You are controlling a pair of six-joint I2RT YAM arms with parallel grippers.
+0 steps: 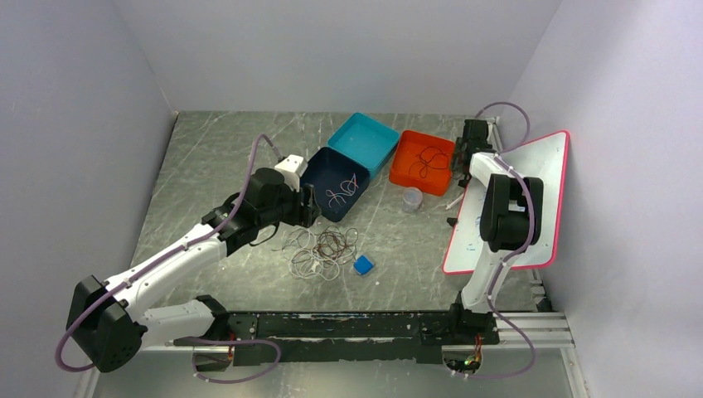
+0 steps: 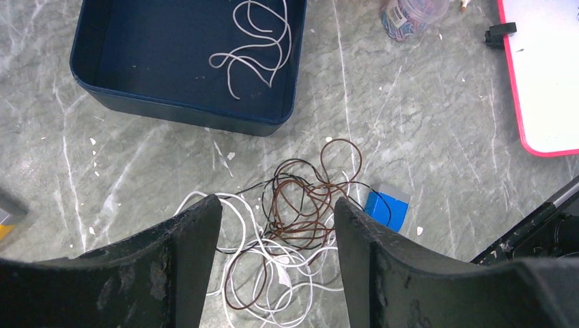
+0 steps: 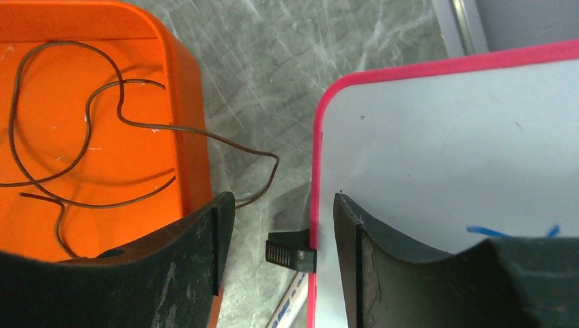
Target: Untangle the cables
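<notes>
A tangle of thin white, brown and black cables [image 1: 322, 251] lies on the marble table; in the left wrist view the cables [image 2: 293, 232] show between and beyond my fingers. My left gripper [image 1: 308, 207] hovers over the tangle's far-left side, open and empty. A white cable [image 2: 254, 41] lies in the dark blue tray [image 1: 317, 184]. A brown cable [image 3: 82, 137] lies in the orange tray [image 1: 404, 174], one loop hanging over its rim. My right gripper [image 1: 462, 153] is open and empty between the orange tray and the whiteboard [image 1: 514, 199].
A teal tray [image 1: 373, 128] stands behind the blue one. A small blue block [image 1: 363, 265] lies right of the tangle. A clear jar [image 1: 412, 199] stands mid-table. A black clip [image 3: 290, 251] and a marker sit at the pink-edged whiteboard's left edge.
</notes>
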